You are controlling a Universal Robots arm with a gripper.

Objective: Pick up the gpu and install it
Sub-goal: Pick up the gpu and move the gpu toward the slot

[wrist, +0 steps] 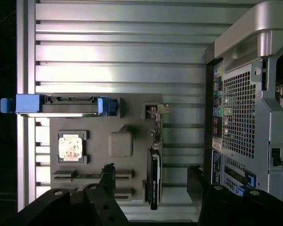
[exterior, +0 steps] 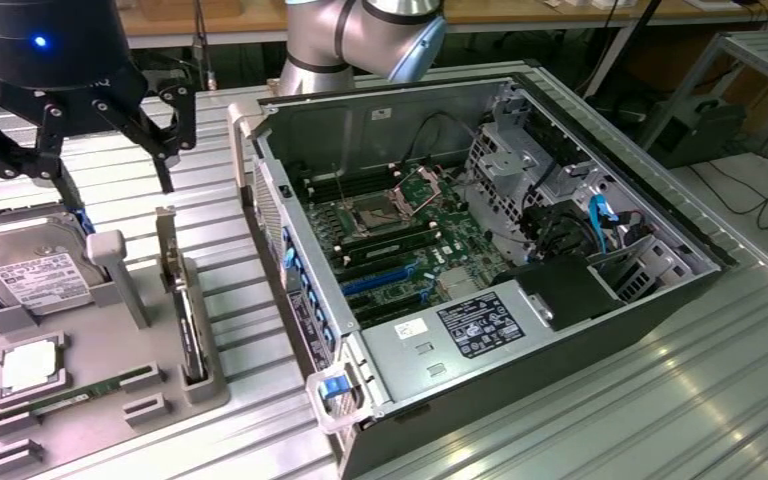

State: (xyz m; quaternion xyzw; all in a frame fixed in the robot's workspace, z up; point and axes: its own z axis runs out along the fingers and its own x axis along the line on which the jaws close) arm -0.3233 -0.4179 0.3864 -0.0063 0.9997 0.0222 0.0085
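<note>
The gpu stands on its edge in a slot of the grey holder tray, its silver bracket at the far end. In the wrist view the gpu shows as a thin dark card seen edge-on, with the bracket at one end. My black gripper hangs well above the tray's far end, open and holding nothing. Seen from the wrist, my gripper has one finger on each side of the card and touches nothing.
On the tray lie a hard drive with blue rails, a CPU and a RAM stick. The open computer case lies to the exterior view's right, its motherboard exposed. All rests on a slatted metal table.
</note>
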